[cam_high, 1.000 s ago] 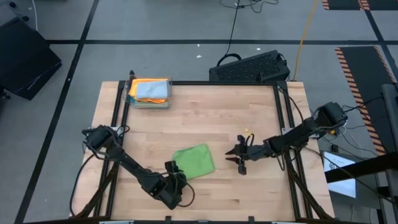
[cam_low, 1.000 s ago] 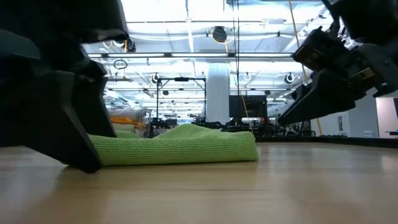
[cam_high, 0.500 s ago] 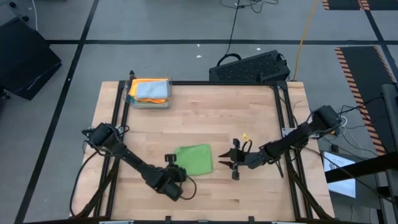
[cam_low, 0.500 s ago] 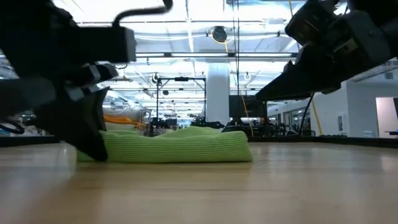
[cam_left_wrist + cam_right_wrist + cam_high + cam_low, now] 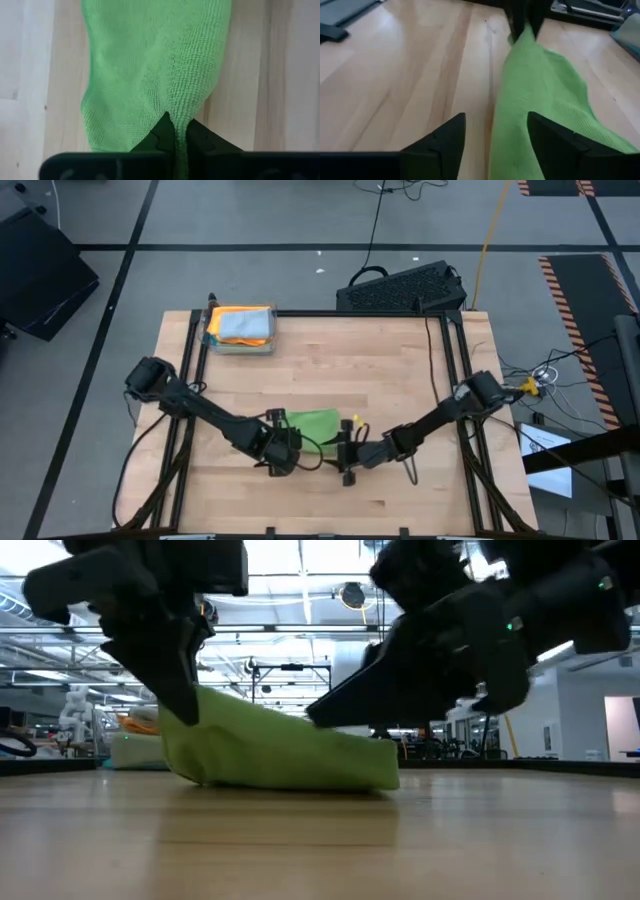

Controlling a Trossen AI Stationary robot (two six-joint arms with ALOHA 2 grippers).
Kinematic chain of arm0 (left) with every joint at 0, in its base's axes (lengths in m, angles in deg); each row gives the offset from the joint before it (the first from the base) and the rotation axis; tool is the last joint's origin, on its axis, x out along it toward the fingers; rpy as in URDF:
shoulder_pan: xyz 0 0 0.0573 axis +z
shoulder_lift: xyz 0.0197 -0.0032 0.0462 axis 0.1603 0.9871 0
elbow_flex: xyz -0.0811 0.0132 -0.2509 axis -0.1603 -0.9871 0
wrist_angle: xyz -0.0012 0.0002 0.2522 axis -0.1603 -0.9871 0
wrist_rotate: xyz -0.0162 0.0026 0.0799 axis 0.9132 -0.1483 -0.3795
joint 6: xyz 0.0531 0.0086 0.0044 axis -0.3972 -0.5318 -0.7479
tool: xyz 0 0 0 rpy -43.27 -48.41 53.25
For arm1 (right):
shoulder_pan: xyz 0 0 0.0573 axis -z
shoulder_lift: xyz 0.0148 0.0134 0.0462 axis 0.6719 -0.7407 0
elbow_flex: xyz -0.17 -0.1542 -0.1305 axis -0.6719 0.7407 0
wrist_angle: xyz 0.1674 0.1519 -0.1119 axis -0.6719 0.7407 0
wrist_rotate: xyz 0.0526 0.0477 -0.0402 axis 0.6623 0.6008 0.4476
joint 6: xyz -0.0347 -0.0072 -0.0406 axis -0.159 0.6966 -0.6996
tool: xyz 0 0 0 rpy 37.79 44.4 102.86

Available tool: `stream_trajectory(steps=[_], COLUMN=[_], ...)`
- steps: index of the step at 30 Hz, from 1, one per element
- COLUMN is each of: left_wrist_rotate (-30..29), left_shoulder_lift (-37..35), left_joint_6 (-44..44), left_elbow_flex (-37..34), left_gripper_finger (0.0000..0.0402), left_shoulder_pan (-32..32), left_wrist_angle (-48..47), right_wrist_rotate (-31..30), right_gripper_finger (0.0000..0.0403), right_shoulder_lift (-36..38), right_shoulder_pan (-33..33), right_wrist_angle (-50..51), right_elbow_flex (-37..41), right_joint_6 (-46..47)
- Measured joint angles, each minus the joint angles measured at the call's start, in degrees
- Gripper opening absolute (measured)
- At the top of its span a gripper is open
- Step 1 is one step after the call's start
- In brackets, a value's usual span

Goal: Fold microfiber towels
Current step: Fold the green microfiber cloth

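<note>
While the left pincer [image 5: 175,131] clamps the bright green towel [image 5: 160,65], the right pincer [image 5: 496,131] gapes beside it.

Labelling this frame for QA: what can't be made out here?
- Bright green towel, high view: its near edge is hidden under the left gripper and right gripper.
- Towel stack at the far left corner: only orange, light blue and green layers show; the count is hidden by the top cloths.
- Low view: the towel's far side is hidden behind its raised fold.
</note>
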Motion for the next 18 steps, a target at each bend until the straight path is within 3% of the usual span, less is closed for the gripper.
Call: stream_trajectory(steps=[3,6,8,10,13,18], left_wrist_rotate=[0.2,0.2,0.2,0.2,-0.1,-2.6], left_shoulder_lift=[-0.1,-0.2,-0.2,-0.2,-0.2,-0.2], left_joint_6=[0.0,-0.1,-0.3,-0.2,0.2,2.1], left_elbow_flex=[0.0,0.0,0.0,0.0,0.0,0.1], left_gripper_finger=[0.0022,0.0013,0.0007,0.001,0.0023,0.0029], left_shoulder_pan=[0.6,0.7,0.5,0.3,0.3,0.3], left_wrist_angle=[0.4,0.6,0.7,0.7,0.6,0.2], right_wrist_rotate=[-0.8,-5.9,-9.9,-9.7,-9.5,-6.7], right_gripper_finger=[0.0217,0.0219,0.0215,0.0203,0.0158,0.0028], right_shoulder_lift=[-2.8,-4.9,-5.9,-6.2,-6.0,-6.1], right_shoulder_pan=[0.1,0.3,0.5,0.9,1.7,2.6], right_wrist_angle=[0.8,1.8,2.1,2.1,1.8,1.4], right_elbow_flex=[-2.5,-4.3,-4.5,-4.3,-4.3,-4.3], right_joint_6=[-0.3,-0.5,-1.2,-1.9,-1.3,-0.7])
